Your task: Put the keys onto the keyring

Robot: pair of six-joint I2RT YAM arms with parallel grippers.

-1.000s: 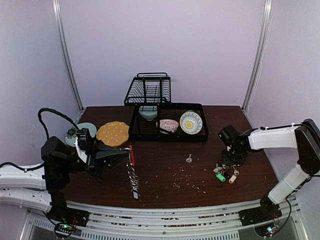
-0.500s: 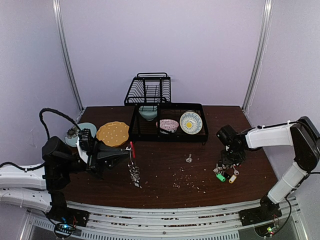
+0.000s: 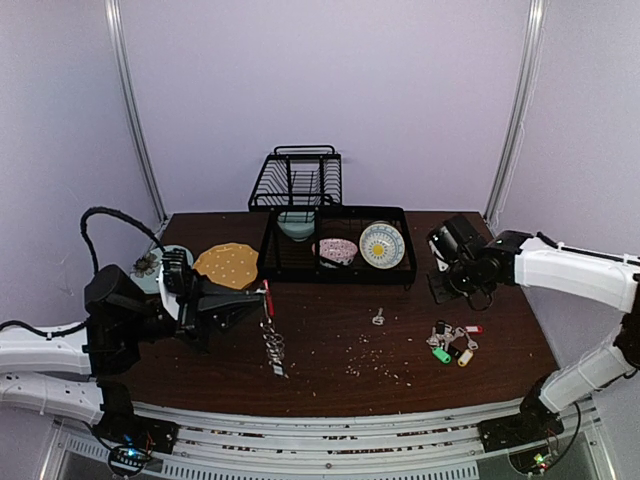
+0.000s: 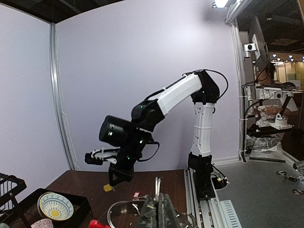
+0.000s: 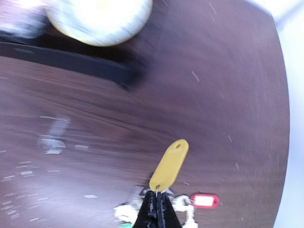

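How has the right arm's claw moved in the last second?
Yes: the right gripper rose from the tagged bunch toward the black tray, pinching a yellow tag.

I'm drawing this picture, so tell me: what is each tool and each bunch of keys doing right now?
left tool: shut on the keyring.
keyring: held up, rings hanging down.
right tool: shut on the yellow tag.
yellow tag: held in the air.
tagged bunch: lying loose, untouched.
lone key: lying flat, untouched.
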